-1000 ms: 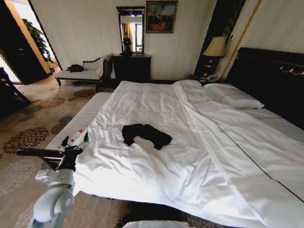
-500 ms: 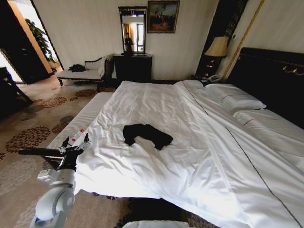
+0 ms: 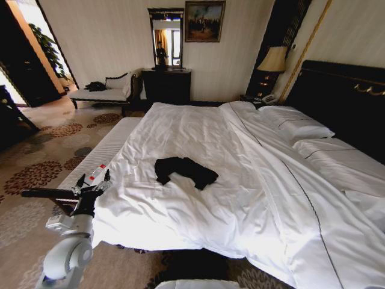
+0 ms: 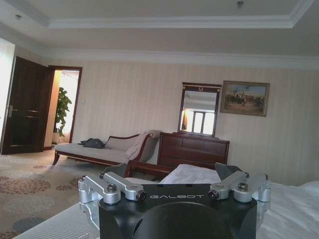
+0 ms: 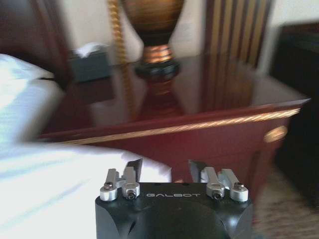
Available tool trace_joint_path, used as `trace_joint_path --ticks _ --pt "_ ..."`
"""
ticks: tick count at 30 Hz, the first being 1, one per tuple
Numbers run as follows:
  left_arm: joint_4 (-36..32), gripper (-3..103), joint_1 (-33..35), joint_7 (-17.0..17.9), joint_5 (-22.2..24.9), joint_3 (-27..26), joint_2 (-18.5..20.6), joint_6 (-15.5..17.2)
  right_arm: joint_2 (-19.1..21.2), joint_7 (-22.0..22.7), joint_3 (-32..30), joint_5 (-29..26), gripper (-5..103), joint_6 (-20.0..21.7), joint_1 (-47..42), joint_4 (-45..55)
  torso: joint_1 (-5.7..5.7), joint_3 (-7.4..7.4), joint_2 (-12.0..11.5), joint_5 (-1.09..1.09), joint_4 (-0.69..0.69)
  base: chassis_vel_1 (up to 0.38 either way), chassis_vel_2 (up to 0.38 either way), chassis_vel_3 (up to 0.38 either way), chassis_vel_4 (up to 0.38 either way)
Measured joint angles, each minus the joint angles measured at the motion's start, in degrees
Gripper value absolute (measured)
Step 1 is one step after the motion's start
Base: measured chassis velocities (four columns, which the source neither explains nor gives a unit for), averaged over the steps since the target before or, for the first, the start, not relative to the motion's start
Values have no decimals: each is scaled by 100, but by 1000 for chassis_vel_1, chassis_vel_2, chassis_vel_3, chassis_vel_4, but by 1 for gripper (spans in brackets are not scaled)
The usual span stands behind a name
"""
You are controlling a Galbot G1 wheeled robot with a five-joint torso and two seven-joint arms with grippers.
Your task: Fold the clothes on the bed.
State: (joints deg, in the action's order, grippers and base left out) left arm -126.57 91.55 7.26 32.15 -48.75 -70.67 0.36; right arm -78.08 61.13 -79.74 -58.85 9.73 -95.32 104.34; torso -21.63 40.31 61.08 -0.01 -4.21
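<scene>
Black clothes mid-bed, well off edges.

Crumpled black T-shirt in the head view: lettering hidden in the folds, sleeves not told apart. Bed cut off by the right and lower edges there; far pillows partly lost against the dark headboard. Left pincer seen small in the head view, fingertips overlapping a red-and-white object too small to identify; contact not clear. Left wrist view: fingertips cropped behind the pincer body. Right wrist view: lamp base and nightstand blurred, lamp top cut off by the upper edge; right pincer fingers only partly visible.
</scene>
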Motion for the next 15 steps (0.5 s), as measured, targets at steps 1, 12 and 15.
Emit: trace_joint_path --ticks 1,12,15 --pt "3 100 0 0 -3 12 0 0 37 267 -69 155 59 126 15 29 0 0 0 1 0 0 0 0 0" --pt "-24 100 13 7 -11 9 22 12 390 140 -962 88 97 125 -417 1338 0 0 0 -2 0 0 0 0 0" --pt "-94 100 40 16 -10 7 22 63 422 -470 -909 -53 99 -10 -477 1801 0 0 0 -3 0 0 0 0 0"
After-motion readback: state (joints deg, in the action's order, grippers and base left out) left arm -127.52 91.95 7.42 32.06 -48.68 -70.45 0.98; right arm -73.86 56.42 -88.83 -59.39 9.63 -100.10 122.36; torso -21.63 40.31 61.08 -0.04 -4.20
